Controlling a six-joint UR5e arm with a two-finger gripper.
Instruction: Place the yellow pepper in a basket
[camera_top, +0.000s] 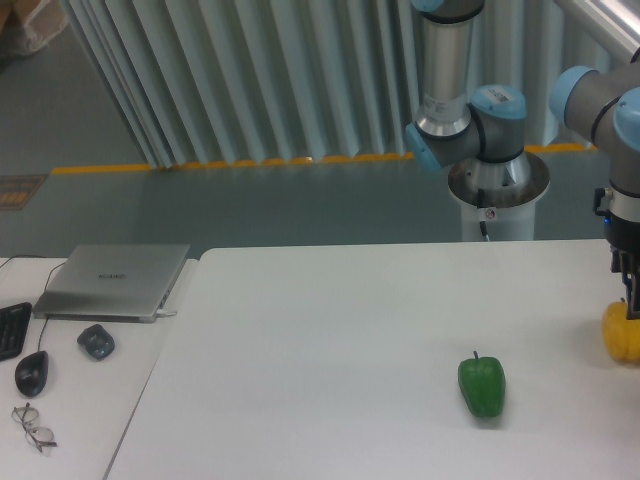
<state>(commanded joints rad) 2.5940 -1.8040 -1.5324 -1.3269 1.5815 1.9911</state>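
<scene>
Green pepper (482, 386), laptop (114, 280), mouse (31, 373), glasses (34, 427).

Dim cool light, soft shadows, slight blur

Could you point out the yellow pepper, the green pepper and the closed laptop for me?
glossy yellow bell pepper (622, 334): fixed camera, its visible side at the right edge.
green bell pepper (482, 386): fixed camera, middle of its body.
closed silver laptop (113, 279): fixed camera, centre of the lid.
</scene>
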